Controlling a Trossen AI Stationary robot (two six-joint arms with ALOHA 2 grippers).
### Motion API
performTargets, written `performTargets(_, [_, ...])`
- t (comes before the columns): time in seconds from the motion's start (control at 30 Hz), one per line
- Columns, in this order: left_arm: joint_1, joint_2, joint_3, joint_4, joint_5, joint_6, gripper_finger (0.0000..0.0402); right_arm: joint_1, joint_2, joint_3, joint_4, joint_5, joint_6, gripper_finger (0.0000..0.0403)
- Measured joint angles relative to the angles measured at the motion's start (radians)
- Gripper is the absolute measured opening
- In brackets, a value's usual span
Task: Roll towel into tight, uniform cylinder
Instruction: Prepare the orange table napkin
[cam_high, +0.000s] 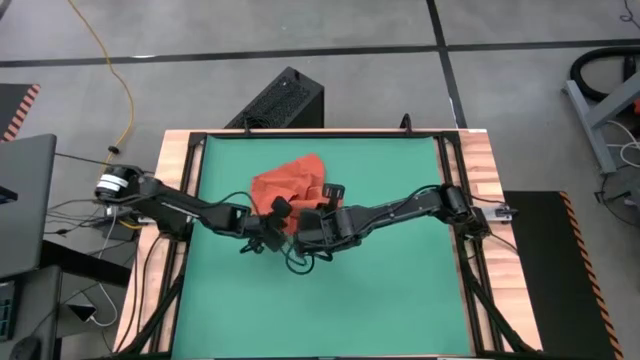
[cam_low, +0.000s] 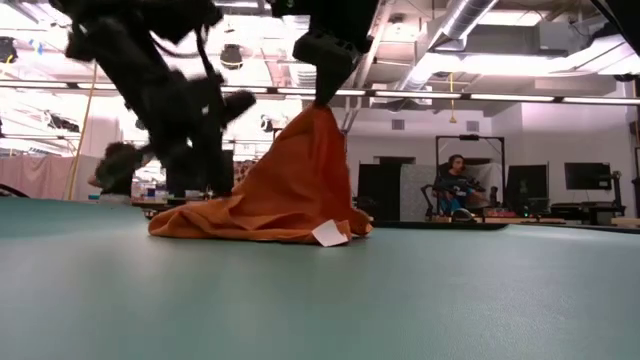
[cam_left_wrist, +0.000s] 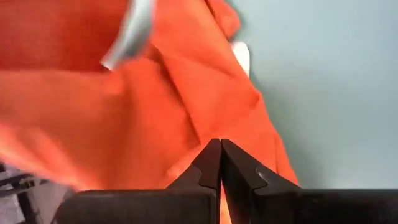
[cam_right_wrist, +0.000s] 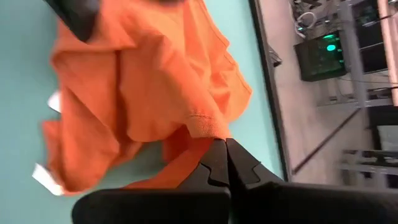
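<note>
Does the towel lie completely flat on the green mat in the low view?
No, the towel is pulled up into a tall peak by the right pincer, and only its lower edge rests on the green mat.

No readable text shows anywhere; the towel's white tag (cam_low: 331, 234) looks blank.

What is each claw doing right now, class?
Left claw: shut; whether it grips the cloth cannot be told.
Right claw: shut on the thin orange-red cloth towel, lifting it.

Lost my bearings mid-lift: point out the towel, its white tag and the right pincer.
towel (cam_low: 285, 190): low view, middle of the raised cloth.
white tag (cam_low: 331, 234): low view, tag's centre.
right pincer (cam_right_wrist: 225, 163): right wrist view, between the closed fingertips.
</note>
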Motion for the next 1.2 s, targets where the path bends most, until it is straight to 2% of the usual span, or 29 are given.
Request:
performTargets(0.1, [-0.035, -0.087, 0.000, -0.030, -0.016, -0.032, 0.0000, -0.002, -0.018, 0.000, -0.005, 0.002, 0.000, 0.0001])
performTargets(0.23, [-0.073, -0.212, 0.000, -0.065, -0.098, -0.050, 0.0000, 0.002, -0.066, 0.000, -0.010, 0.001, 0.000, 0.0001])
performTargets(0.4, [-0.059, -0.265, 0.001, -0.061, 0.035, -0.008, 0.0003, 0.014, -0.128, 0.000, -0.013, -0.006, 0.001, 0.0001])
performTargets(0.67, [-0.013, -0.105, 0.000, 0.071, 0.167, 0.177, 0.0058, 0.014, -0.133, 0.000, 0.013, -0.056, -0.007, 0.0000])
performTargets(0.87, [-0.010, 0.046, 0.042, 0.102, 0.089, 0.234, 0.0103, 0.020, -0.133, 0.000, 0.011, -0.084, -0.007, 0.0000])
performTargets(1.0, [-0.009, 0.105, 0.089, 0.111, 0.141, 0.248, 0.0115, 0.025, -0.132, 0.000, 0.007, -0.084, -0.010, 0.0000])
performTargets(1.2, [-0.008, 0.146, 0.129, 0.104, 0.137, 0.330, 0.0117, 0.030, -0.132, 0.000, 0.007, -0.084, -0.009, 0.0000])
